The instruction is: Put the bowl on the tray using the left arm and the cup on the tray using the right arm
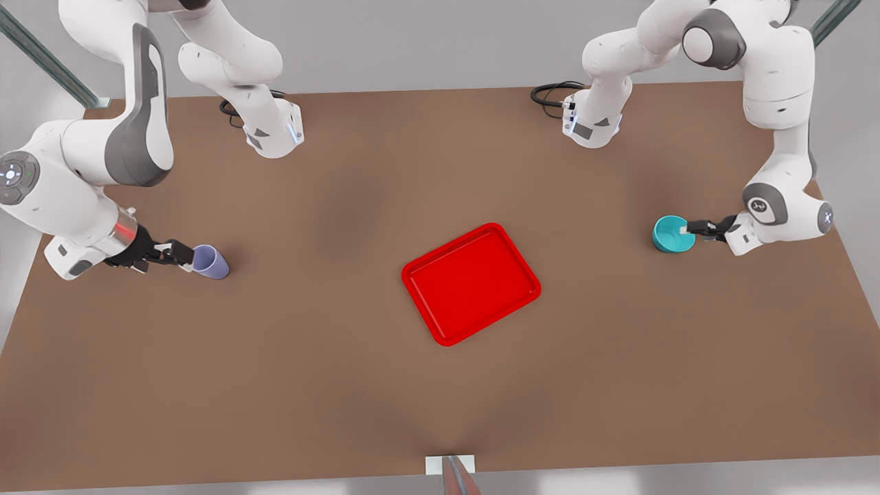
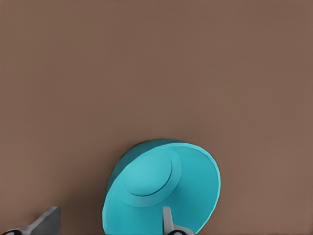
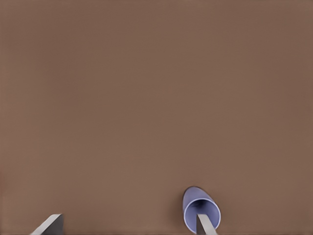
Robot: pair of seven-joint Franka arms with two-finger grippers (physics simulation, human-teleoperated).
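- The tray (image 1: 471, 283) lies flat near the middle of the brown bench (image 1: 344, 385), turned at a slant to the bench edges, and nothing lies in it.
- The bowl (image 1: 672, 234) sits near the bench edge on the front view's right, well apart from the tray, with bare bench between them.
- In the left wrist view the bowl (image 2: 164, 188) shows its smooth inside and flat round bottom, and it holds nothing.
- The left gripper (image 1: 689, 229) is at the bowl's rim, on the side away from the tray; its jaws are open, one finger (image 2: 168, 221) reaching inside the bowl and the other finger (image 2: 46, 221) well outside it, so they straddle the wall and are not closed on it.
- The cup (image 1: 209, 262) is near the bench edge on the front view's left, also well apart from the tray, and nothing stands between the two.
- In the right wrist view the cup (image 3: 201, 209) shows its darker inside, with nothing in it.
- The right gripper (image 1: 187, 256) is at the cup's rim, on the side away from the tray; its jaws are open, one finger (image 3: 205, 224) set into the cup's mouth and the other finger (image 3: 49, 225) far out to the side, not clamped.
- Both arm bases stand along the far edge of the bench, each with a black cable (image 1: 550, 93) looped beside it.
- A small white bracket (image 1: 449, 465) sits at the middle of the near edge.
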